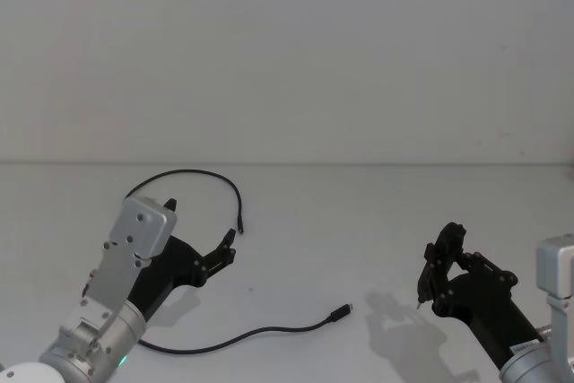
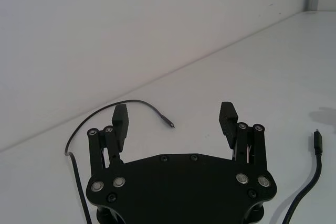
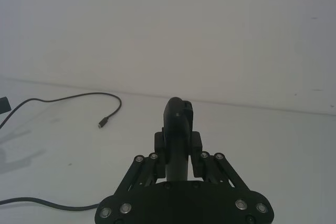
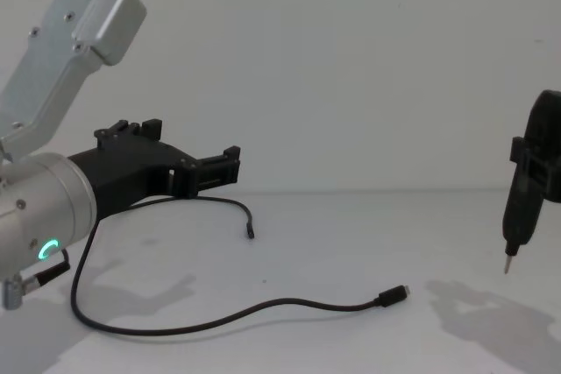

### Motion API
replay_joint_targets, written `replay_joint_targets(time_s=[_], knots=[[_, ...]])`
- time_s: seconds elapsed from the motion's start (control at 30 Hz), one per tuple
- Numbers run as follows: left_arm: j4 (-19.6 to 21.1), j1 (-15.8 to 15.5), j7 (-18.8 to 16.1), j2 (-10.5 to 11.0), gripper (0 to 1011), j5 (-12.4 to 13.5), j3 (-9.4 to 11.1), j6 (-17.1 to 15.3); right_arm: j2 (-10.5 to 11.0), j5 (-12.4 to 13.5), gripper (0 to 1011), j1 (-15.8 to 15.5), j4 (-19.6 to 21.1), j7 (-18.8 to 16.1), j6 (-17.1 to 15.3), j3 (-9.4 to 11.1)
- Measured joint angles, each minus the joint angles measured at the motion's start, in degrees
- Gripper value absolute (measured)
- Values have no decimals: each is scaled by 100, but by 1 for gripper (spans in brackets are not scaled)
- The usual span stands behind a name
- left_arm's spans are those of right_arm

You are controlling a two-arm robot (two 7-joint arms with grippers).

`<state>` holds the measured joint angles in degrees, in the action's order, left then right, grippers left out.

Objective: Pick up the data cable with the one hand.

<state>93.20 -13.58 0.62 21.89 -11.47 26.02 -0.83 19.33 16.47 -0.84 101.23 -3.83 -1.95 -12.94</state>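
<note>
With jaws spread wide and nothing held, left gripper [image 1: 201, 221] hovers over the table [image 1: 359, 221]. One data cable [image 1: 339, 314]: plug [image 4: 396, 293] at its 4 o'clock, other end just ahead of the jaws. Right gripper [image 3: 178, 150], at 3 o'clock, clamps one pointed tool [image 4: 526, 190]. Bare tabletop lies between them; the table's far edge meets the wall [image 1: 287, 60] at 12.
</note>
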Motion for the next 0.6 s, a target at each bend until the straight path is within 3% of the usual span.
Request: replay_joint_targets(time_s=[0.6], knots=[[-3,0,0,0,1001,-1,1,4,0,0,263,0,0,0,0,0]])
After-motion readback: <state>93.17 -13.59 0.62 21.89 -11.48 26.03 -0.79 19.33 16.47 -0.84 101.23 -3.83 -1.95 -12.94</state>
